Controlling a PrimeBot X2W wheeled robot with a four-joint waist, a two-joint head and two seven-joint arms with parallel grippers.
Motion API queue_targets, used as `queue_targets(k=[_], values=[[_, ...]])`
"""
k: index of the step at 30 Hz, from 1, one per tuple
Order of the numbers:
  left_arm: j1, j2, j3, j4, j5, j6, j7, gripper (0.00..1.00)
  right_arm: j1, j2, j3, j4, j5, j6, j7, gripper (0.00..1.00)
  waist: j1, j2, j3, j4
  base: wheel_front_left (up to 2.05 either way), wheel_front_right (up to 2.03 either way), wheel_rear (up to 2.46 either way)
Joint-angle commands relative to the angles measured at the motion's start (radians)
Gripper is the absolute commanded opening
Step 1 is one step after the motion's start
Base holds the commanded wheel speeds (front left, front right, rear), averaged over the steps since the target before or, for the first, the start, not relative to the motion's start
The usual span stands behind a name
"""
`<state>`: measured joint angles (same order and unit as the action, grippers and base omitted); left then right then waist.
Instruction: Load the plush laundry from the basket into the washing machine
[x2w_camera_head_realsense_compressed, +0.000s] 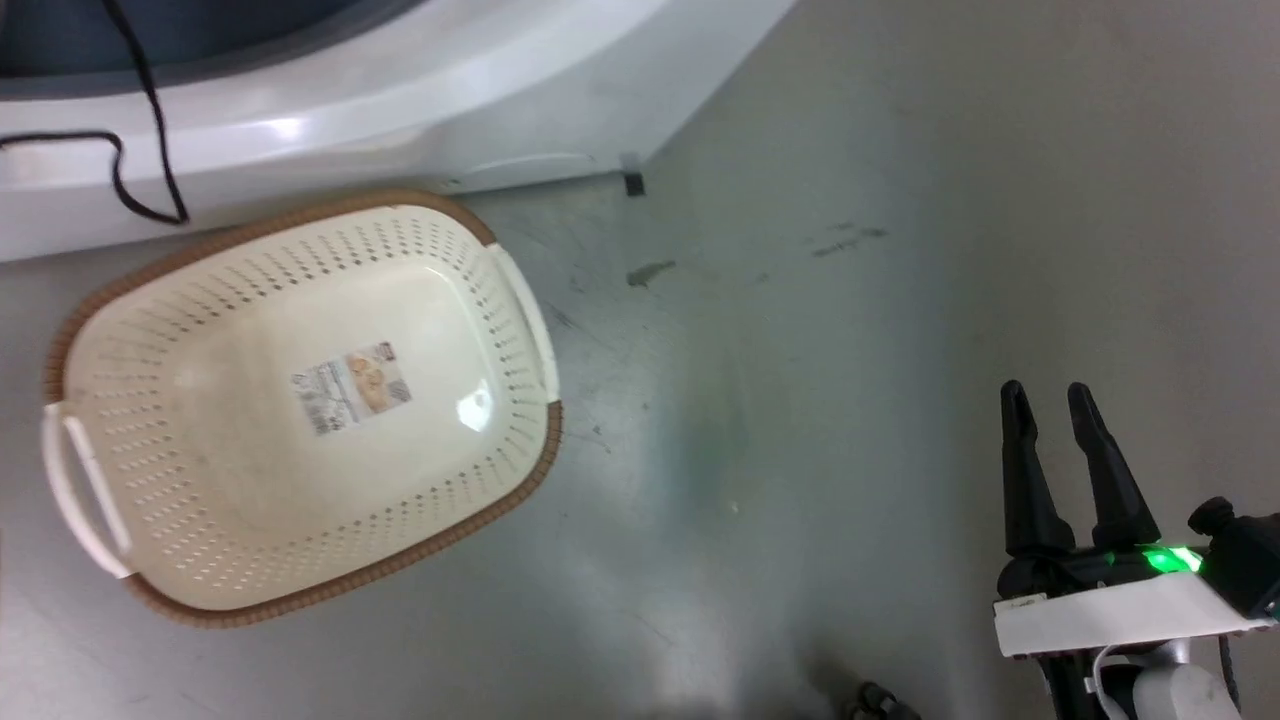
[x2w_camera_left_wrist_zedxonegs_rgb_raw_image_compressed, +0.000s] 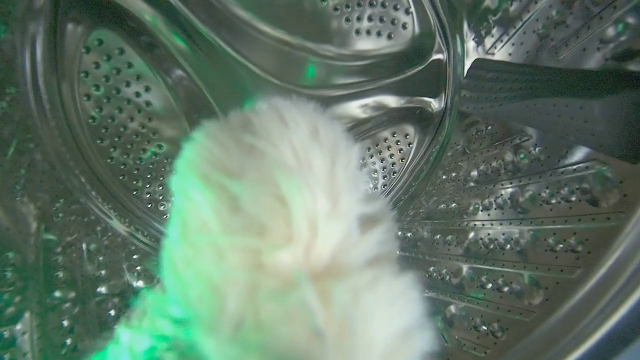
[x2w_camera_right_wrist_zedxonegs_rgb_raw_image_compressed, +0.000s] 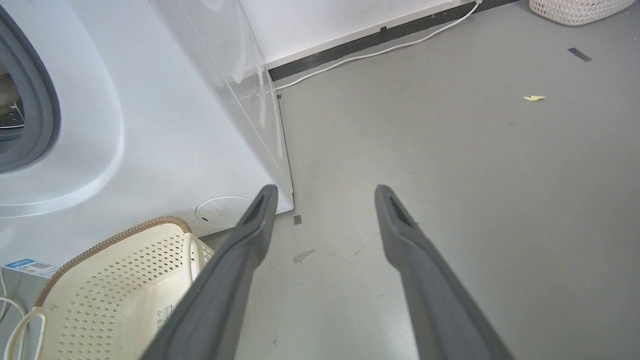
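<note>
- The plush toy (x2w_camera_left_wrist_zedxonegs_rgb_raw_image_compressed: 280, 225) is already inside the steel drum (x2w_camera_left_wrist_zedxonegs_rgb_raw_image_compressed: 500, 235) of the washing machine (x2w_camera_head_realsense_compressed: 400, 110), straight ahead of the left gripper, its fluffy bulk running along the line of the fingers toward the drum's back wall
- That gripper is closed, apparently clamped on the toy (fur hides its fingers), so the coming move looks like a release
- Whether the toy touches the drum wall I cannot tell
- The right gripper (x2w_camera_head_realsense_compressed: 1046, 392) hangs with its jaws apart over the floor (x2w_camera_head_realsense_compressed: 850, 350), well apart from the basket (x2w_camera_head_realsense_compressed: 90, 300), whose label sticker (x2w_camera_head_realsense_compressed: 350, 388) lies uncovered
</note>
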<state>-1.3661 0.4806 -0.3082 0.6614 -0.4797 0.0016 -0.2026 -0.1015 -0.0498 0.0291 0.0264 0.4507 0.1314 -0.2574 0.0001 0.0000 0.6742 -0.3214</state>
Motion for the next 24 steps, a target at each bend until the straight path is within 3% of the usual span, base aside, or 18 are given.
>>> queue_targets(k=[1,14,24], values=[[-0.028,0.008,0.004,-0.009,0.007,0.005,-0.003,0.0,-0.007,0.0,0.003,-0.01,0.006,-0.001,-0.004,1.0,-0.0001,0.0,0.037,-0.032,0.0,0.0,0.0],[-0.145,0.095,0.017,0.0,0.022,0.021,0.049,0.0,0.017,0.0,0.017,-0.073,0.022,-0.001,-0.004,1.0,-0.0001,0.0,0.128,-0.106,0.0,0.0,0.0],[-0.158,0.082,0.012,0.048,-0.014,0.01,0.121,0.0,0.039,0.0,-0.014,-0.1,0.019,-0.001,-0.004,1.0,-0.0001,0.0,0.158,-0.094,0.0,0.0,0.0]])
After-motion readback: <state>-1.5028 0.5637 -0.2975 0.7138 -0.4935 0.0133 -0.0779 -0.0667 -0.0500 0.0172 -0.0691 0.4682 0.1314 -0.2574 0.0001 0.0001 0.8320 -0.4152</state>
